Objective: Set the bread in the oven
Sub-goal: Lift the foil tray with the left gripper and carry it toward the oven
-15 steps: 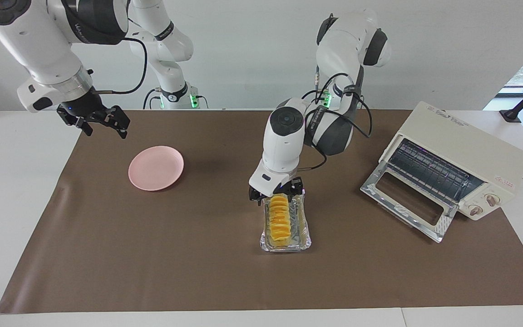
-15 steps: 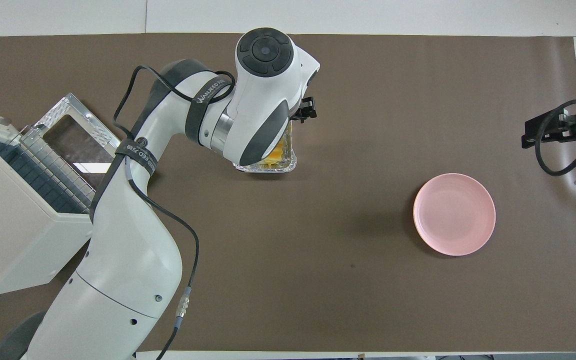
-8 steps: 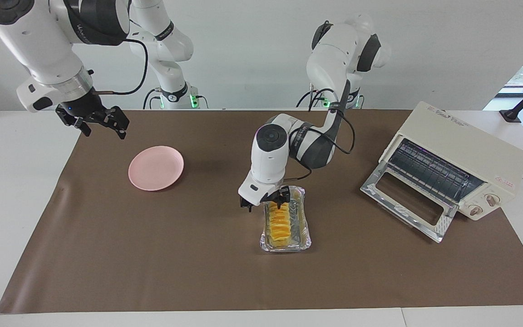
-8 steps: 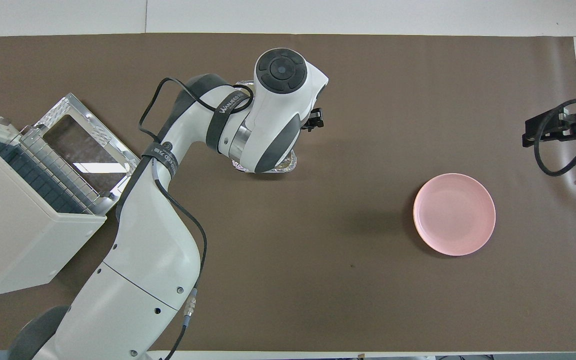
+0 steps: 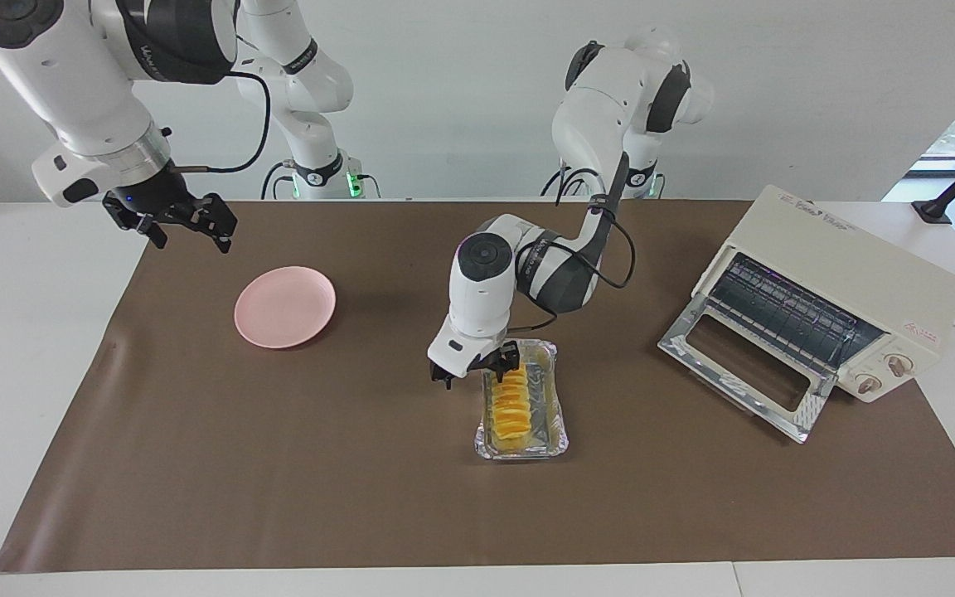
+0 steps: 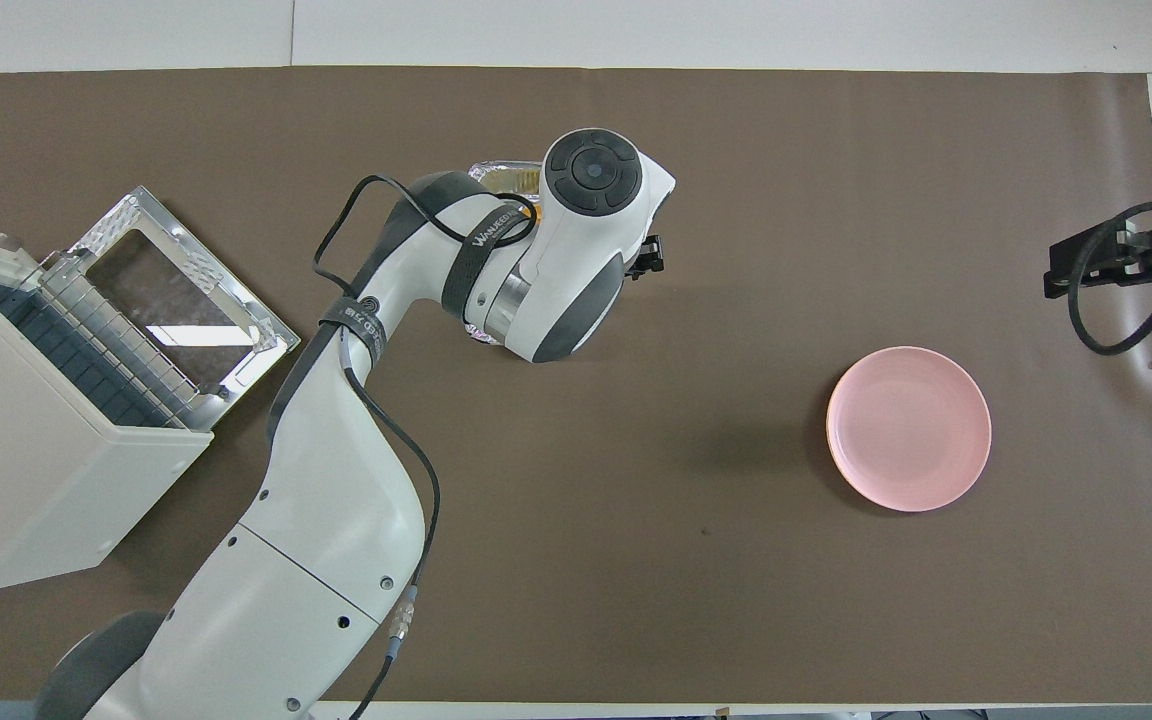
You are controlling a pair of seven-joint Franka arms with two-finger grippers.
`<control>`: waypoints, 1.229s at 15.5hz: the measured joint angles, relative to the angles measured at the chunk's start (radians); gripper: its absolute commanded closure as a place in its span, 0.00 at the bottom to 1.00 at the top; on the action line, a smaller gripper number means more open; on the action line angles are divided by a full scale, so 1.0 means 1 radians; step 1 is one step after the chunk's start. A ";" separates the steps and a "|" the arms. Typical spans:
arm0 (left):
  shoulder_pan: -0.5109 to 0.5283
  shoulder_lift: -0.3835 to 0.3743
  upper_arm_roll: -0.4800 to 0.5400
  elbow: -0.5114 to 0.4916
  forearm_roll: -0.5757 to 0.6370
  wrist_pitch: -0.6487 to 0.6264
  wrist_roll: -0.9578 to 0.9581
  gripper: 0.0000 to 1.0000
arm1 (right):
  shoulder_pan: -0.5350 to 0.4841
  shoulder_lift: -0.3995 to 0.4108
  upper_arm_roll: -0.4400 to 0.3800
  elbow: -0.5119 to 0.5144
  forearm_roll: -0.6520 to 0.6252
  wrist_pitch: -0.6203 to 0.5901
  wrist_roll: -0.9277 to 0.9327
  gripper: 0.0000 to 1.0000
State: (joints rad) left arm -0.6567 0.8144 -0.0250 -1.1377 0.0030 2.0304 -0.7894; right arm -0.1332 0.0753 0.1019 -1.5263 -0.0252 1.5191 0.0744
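The right gripper [image 5: 187, 225] waits up in the air near the corner of the brown mat [image 5: 278, 497] at the right arm's end, close to the robots. Its fingers are spread apart and they hold nothing. A round pink plate [image 5: 285, 306] sits on the mat just by it, and nothing is on the plate.

In the middle of the mat is a shiny foil tray [image 5: 556, 414]. The bread [image 5: 511, 406] lies in that tray. It is a long yellow loaf made of many slices in a row. The left gripper [image 5: 475, 371] hangs low at the tray's end that is nearest the robots, partly off to one side. Its fingers are open and it has no hold on the bread yet.

The bread looks light and soft, I think. A hard squeeze could squash it, and the slices might bend or come apart. The best hold looks like the two long sides, near the middle.

The oven [image 5: 850, 274] stands at the left arm's end of the mat. Its glass door [image 5: 743, 373] is down, and the wire rack [image 5: 784, 319] shows inside.
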 measured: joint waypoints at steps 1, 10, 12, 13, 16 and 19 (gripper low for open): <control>0.000 0.000 0.000 -0.002 0.000 0.003 -0.005 0.10 | 0.000 0.000 0.000 0.000 0.000 0.000 0.000 0.00; -0.002 0.000 0.003 -0.013 -0.001 0.003 -0.042 1.00 | -0.001 -0.002 0.000 0.000 0.000 -0.001 0.000 0.00; 0.001 0.000 0.007 -0.015 -0.002 0.003 -0.053 1.00 | -0.001 -0.002 0.000 0.000 0.000 -0.001 0.000 0.00; 0.004 0.000 0.008 -0.017 -0.004 0.001 -0.060 1.00 | -0.001 -0.002 0.000 0.000 0.000 -0.001 0.000 0.00; 0.007 -0.002 0.015 -0.016 -0.012 -0.013 -0.067 1.00 | -0.001 -0.002 0.000 0.000 0.000 -0.001 0.000 0.00; 0.007 -0.013 0.052 -0.011 -0.016 -0.085 -0.067 1.00 | -0.001 -0.002 0.000 0.000 0.000 -0.001 0.000 0.00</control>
State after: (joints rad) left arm -0.6496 0.8015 0.0274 -1.1487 -0.0133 1.9450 -0.8568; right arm -0.1338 0.0731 0.1018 -1.5265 -0.0252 1.5182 0.0744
